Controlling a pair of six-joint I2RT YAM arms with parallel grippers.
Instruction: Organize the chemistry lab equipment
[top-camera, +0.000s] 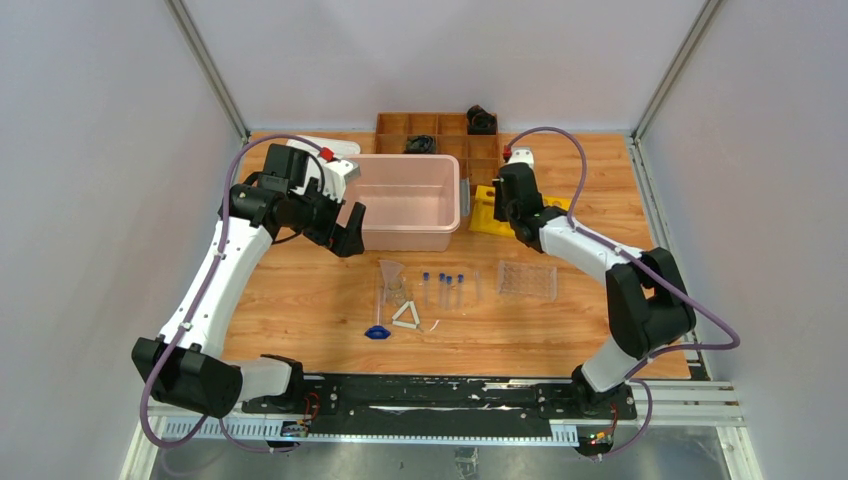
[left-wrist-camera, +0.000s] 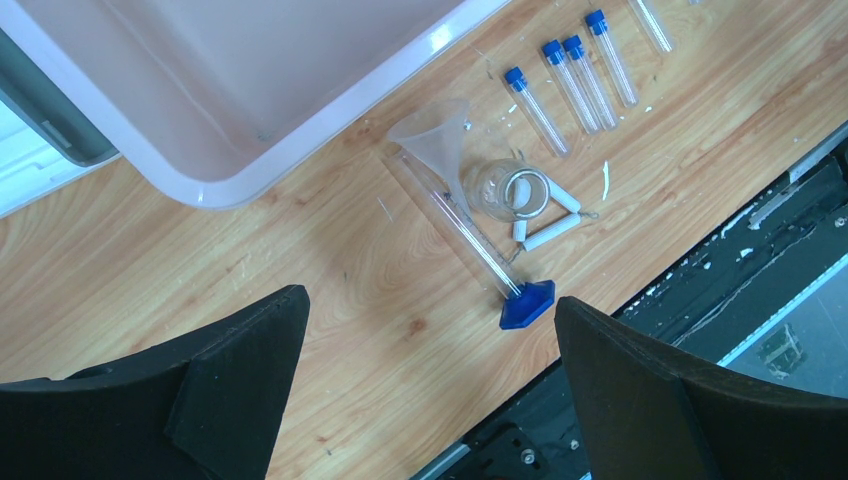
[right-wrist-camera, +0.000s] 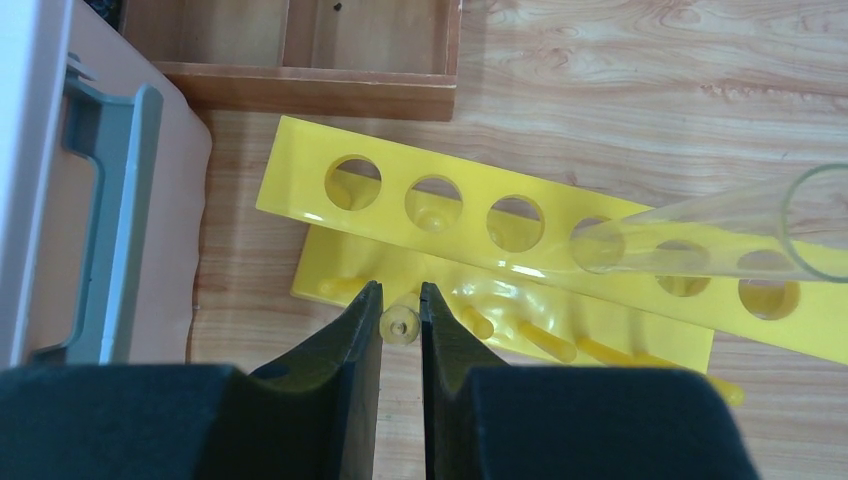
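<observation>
Left gripper (left-wrist-camera: 430, 305): fingers spread wide, empty, over bare wood beside pink bin (left-wrist-camera: 300, 150).
Right gripper (right-wrist-camera: 400, 290): fingers nearly together, a peg of the yellow rack (right-wrist-camera: 520, 215) in the slit; pinched or not, cannot tell.
Blue-capped test tubes (left-wrist-camera: 575, 80), glass funnel (left-wrist-camera: 435, 135), white triangle (left-wrist-camera: 545, 215) and blue-footed cylinder (left-wrist-camera: 527, 303) lie loose mid-table; clear tube rack (top-camera: 526, 280) sits just right of them.
Hazard: round glass likely rolls if nudged. The funnel lies against the cylinder, so one may drag the other.

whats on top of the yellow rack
A clear tube crosses the yellow rack, closed end at its fourth hole, open mouth to the right; whether it sits in that hole is unclear. The right gripper covers part of the pegged base.
</observation>
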